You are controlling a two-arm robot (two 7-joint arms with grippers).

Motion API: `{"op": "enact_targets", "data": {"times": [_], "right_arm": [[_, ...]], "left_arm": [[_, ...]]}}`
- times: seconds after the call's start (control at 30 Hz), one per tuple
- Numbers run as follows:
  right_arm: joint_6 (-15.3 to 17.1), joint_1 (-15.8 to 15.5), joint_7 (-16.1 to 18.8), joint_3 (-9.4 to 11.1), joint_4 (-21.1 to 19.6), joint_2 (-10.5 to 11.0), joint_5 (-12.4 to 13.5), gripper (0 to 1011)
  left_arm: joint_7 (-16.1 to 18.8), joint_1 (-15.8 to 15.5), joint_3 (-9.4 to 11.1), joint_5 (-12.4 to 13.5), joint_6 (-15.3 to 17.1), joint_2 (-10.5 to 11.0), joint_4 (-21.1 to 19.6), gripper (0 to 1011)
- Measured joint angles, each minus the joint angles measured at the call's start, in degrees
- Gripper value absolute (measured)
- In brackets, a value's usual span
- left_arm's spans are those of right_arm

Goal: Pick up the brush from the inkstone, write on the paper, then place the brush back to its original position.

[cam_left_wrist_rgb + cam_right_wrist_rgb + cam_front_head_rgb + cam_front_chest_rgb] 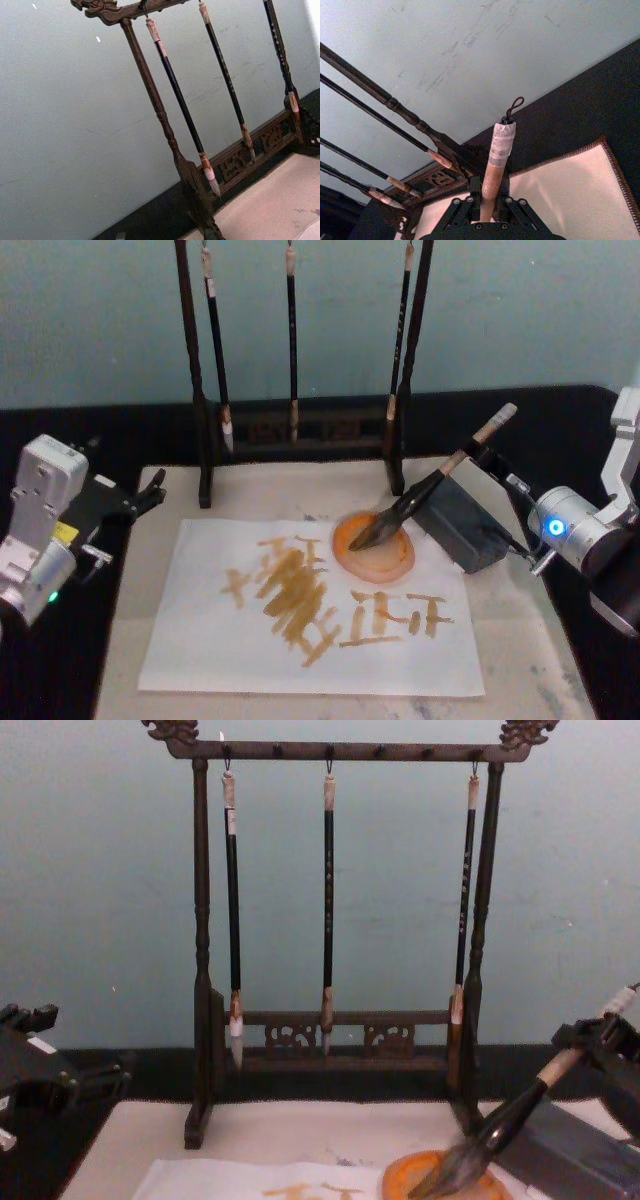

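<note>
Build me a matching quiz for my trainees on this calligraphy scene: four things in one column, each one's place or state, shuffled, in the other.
1. the brush
2. the paper
3. slim brushes
4. left gripper

a. hanging on the wooden rack
b. beside the mat's left edge
c. flat on the mat, bearing orange strokes
d. tip in the orange dish, handle between the right gripper's fingers

Pairs: 1-d, 2-c, 3-a, 4-b.

Edges and cover-ups
The rack [300,428] loses its top bar to the head view's upper edge. The paper [250,1183] runs off the chest view's bottom edge. In the right wrist view the right gripper [487,207] hides the brush [495,165] below its tan handle, so the bristles go unseen.
</note>
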Motion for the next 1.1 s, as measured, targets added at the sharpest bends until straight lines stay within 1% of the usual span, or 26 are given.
{"op": "enact_targets", "data": {"times": [0.37,0.57,0.77,0.93,1.1], "right_arm": [[0.0,0.0,0.0,0.0,0.0,0.0,0.0,180],[-1.2,-0.1,0.0,-0.8,-1.0,0.6,0.0,179],[-3.2,-0.2,0.2,-1.9,-3.0,1.5,-0.2,177],[-4.3,-0.4,0.8,-2.6,-5.0,2.3,-0.4,177],[-5.8,-0.9,2.0,-3.6,-7.7,3.5,-1.4,177]], "left_arm": [[0.0,0.0,0.0,0.0,0.0,0.0,0.0,1010],[0.0,0.0,0.0,0.0,0.0,0.0,0.0,1010],[0.0,0.0,0.0,0.0,0.0,0.0,0.0,1010],[0.0,0.0,0.0,0.0,0.0,0.0,0.0,1009],[0.0,0.0,0.0,0.0,0.0,0.0,0.0,1010]]}}
